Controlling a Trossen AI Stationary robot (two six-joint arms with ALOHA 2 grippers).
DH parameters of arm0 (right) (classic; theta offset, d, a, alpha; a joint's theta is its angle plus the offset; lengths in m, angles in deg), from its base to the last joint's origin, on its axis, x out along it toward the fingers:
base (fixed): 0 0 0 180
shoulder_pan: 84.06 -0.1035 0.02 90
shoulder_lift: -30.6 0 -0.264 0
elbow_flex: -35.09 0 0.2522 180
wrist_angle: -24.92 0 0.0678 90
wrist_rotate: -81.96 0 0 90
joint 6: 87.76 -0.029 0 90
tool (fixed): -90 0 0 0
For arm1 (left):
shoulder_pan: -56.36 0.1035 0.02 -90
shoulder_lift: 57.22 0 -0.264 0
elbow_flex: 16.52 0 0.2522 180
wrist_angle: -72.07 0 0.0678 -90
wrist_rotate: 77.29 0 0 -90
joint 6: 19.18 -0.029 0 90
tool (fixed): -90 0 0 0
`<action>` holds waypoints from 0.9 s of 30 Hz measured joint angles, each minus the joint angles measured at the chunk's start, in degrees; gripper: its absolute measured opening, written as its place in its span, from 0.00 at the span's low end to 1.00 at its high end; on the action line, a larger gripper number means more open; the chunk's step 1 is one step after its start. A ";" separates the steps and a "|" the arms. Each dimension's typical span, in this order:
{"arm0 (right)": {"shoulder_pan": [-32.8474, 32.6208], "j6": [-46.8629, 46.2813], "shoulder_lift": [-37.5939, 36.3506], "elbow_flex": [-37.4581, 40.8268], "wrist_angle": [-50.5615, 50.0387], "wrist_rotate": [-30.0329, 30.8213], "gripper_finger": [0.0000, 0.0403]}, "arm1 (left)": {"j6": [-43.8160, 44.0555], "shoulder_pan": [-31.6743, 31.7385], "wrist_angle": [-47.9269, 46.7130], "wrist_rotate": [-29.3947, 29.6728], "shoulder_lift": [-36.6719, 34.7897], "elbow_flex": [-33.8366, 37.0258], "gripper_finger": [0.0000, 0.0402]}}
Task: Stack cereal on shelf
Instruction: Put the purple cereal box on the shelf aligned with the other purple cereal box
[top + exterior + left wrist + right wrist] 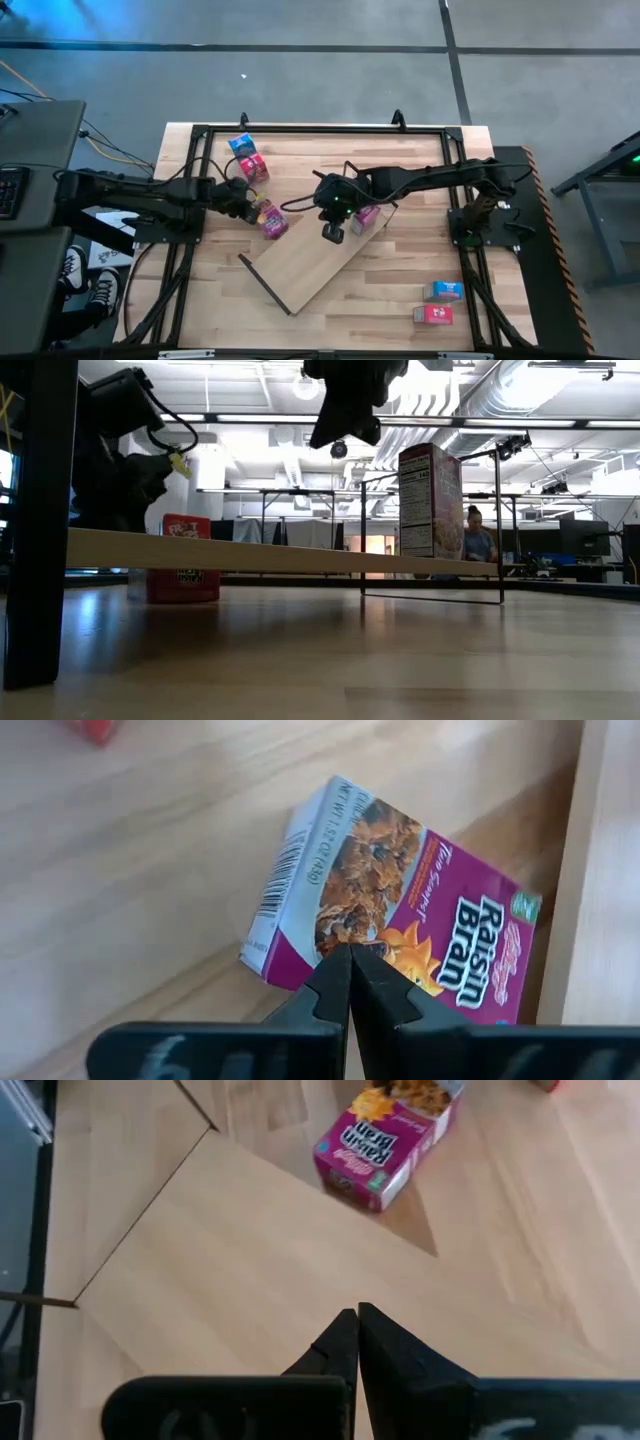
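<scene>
While the shelf (315,262) is lying diagonally across the middle of the butcher-block table (400,300), its far end reaching toward 1 o'clock and its near end toward 7 o'clock, the right gripper (333,232) is hovering over the board's upper half with its fingers (345,1342) pressed together on nothing. A pink cereal box (366,217) is standing on the board at the 2 o'clock side of that gripper, close to the board's long edge; in the low view it is showing upright (431,500) on the raised board, with open board stretching away beside it. The left gripper (243,203) is sitting just off the shelf's 10 o'clock edge, fingers (340,982) clenched shut and empty, pointing at a Raisin Bran box (400,910) that is lying flat on the table right beside the board's edge. A blue box (241,145) and a red box (254,167) are resting near the table's far-left corner, well apart from the shelf. Another blue box (444,291) and a red one (433,315) are lying near the front-right corner, with bare tabletop between them and the board.
</scene>
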 joint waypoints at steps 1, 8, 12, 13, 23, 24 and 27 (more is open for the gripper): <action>0.31 0.47 0.00 0.00 0.51 -0.05 0.00 | 2.17 -0.83 0.51 1.93 0.08 0.05 0.00; 3.74 2.89 1.63 0.00 8.62 -3.04 0.00 | 7.85 -0.70 6.23 9.01 3.10 0.11 0.00; 5.86 2.84 5.33 0.00 13.89 -6.81 0.00 | 8.11 -0.89 11.49 8.79 6.56 0.11 0.00; 6.14 2.83 6.37 0.00 14.69 -7.75 0.00 | 8.11 -0.89 11.83 8.81 6.97 0.11 0.00; 5.57 -0.34 16.68 0.02 22.51 -10.47 0.00 | 6.88 -0.66 12.50 11.49 8.45 -0.04 0.00; 5.52 -1.03 17.52 0.02 23.85 -10.45 0.00 | 7.14 -0.65 12.35 12.54 8.37 -0.02 0.00; 5.35 -3.29 19.19 0.07 27.93 -10.46 0.00 | 9.08 -0.63 12.10 15.89 8.32 0.05 0.00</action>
